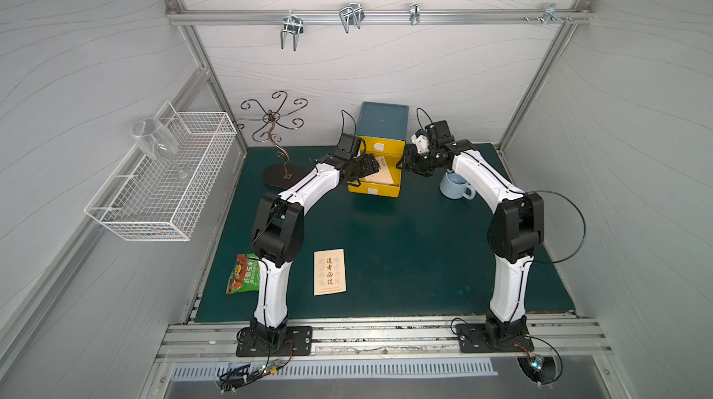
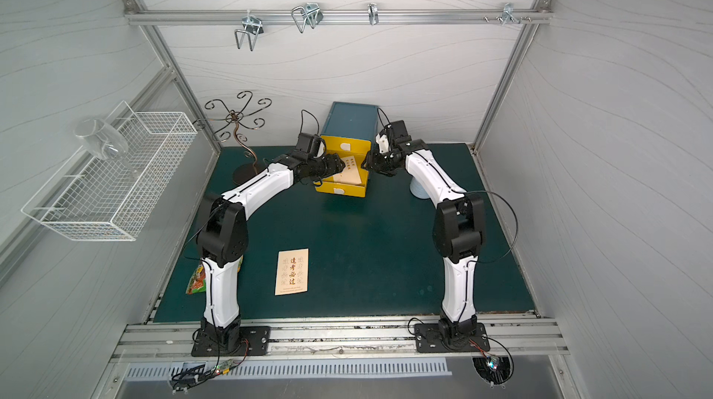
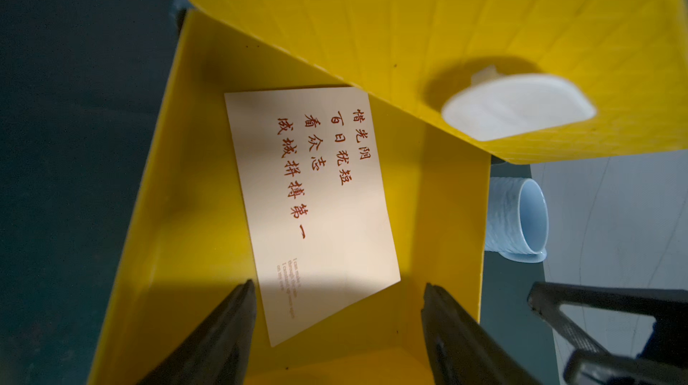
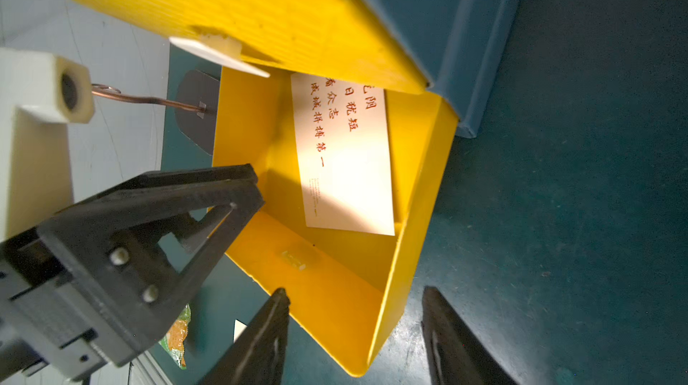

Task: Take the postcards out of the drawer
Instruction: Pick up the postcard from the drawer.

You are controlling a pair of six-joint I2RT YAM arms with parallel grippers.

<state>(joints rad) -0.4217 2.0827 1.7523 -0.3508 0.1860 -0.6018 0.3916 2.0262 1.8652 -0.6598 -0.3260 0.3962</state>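
While both arms lean in at the cabinet, room (both top views): white wavy-grain panels on three sides, aluminium posts in the corners, a rail (image 1: pixel 378 15) with metal hooks across the back wall
surface: dark green mat (image 1: pixel 405 254), with a bare aluminium track (image 1: pixel 366 333) along the near edge carrying the two arm bases
left wall: white wire basket (image 1: pixel 166 192), wine glass (image 1: pixel 154 140) leaning tilted in it
back of mat: scrolly metal stand (image 1: pixel 274 123), teal cabinet (image 1: pixel 384 117) with its lower yellow drawer (image 1: pixel 372 189) standing open, pale blue mug (image 1: pixel 455 187) off to the right, partly behind the right arm
postcards: postcard on the mat (image 2: pixel 292 272) lies flat near the front, big characters up, well apart from the drawer; postcard in the drawer (image 1: pixel 386 173) is half hidden by the left gripper (image 1: pixel 366 168)
snack packet (image 1: pixel 241 273): front left, partly under the left arm
right gripper (image 1: pixel 405 163): just beside the drawer's right wall
left wrist view: left gripper (image 3: pixel 338 284) has its jaws wide apart over the drawer and grips nothing; postcard in the drawer lies flat and skewed on the floor, far end near the closed upper drawer front (image 3: pixel 409 29)
right wrist view: right gripper (image 4: pixel 355 290) jaws apart too, nothing held; drawer's near corner shows in the gap, can't tell if a finger touches it; the card sits nearer the right wall
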